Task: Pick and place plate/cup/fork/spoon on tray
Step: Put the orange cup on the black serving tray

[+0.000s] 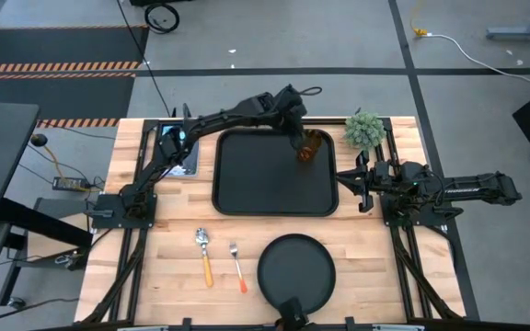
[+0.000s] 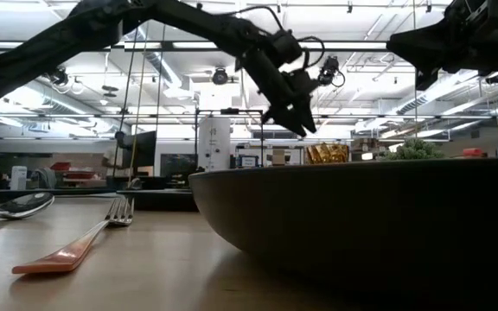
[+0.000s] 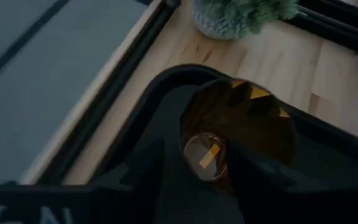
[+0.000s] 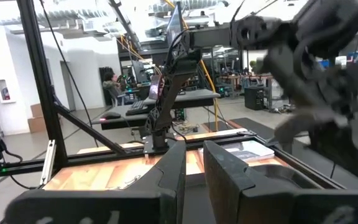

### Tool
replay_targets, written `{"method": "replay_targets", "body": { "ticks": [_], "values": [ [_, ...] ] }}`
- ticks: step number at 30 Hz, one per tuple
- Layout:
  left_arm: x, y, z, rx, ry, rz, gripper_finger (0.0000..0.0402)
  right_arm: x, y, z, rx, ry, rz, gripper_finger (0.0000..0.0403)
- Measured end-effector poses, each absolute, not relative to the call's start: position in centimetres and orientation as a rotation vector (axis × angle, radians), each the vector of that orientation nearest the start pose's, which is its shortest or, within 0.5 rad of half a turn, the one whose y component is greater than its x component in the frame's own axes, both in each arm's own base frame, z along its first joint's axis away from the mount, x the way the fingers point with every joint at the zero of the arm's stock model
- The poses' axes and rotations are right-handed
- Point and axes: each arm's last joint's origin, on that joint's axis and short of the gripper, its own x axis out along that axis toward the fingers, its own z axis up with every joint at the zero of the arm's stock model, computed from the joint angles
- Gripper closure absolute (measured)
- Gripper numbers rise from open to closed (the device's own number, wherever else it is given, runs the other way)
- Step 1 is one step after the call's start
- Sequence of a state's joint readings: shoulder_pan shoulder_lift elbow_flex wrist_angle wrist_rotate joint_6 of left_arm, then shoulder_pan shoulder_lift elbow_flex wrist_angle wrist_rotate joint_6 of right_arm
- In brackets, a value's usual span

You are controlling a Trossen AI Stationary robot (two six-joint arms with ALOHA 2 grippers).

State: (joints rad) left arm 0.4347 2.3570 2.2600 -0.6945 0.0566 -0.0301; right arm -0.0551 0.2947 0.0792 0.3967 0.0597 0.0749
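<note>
Over the far right corner of the tray [image 1: 247, 175], the left pincer [image 1: 300, 138] is part open near the cup [image 1: 309, 147], just beside a small plant [image 1: 364, 131]. I judge the cup light, stiff and smooth, so the textured side gives safer hold. The right pincer [image 1: 346, 178] waits near the tray, fingers almost together. Plate [image 1: 296, 268], fork [image 1: 236, 265] and spoon [image 1: 204, 253] lie on the table [image 1: 155, 276].

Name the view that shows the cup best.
The left wrist view: the cup fills the picture, in the tray corner. The high view shows it small under the left gripper; the low view shows only its top; the right wrist view misses it.
</note>
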Motion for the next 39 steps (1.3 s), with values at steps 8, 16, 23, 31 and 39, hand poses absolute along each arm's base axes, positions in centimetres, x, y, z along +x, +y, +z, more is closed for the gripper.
{"method": "replay_targets", "body": {
  "ticks": [8,16,23,31,39],
  "values": [
    [46.3,20.0,25.8,-0.217,0.992,0.314,0.0236,11.4,-0.8,20.3,0.086,-0.183,-0.106,0.0339],
    [48.0,17.0,20.9,-0.244,1.025,0.3,0.0241,11.4,-0.8,20.4,0.085,-0.187,-0.107,0.0339],
    [49.1,16.6,18.2,-0.215,0.89,0.442,0.0241,11.4,-0.8,20.4,0.086,-0.193,-0.106,0.0339],
    [49.6,17.3,16.8,-0.223,0.716,0.467,0.0242,11.4,-0.8,20.6,0.086,-0.21,-0.105,0.0339],
    [49.8,17.4,16.4,-0.204,0.644,0.498,0.0242,11.4,-0.8,20.6,0.087,-0.215,-0.105,0.0339]
  ]
}}
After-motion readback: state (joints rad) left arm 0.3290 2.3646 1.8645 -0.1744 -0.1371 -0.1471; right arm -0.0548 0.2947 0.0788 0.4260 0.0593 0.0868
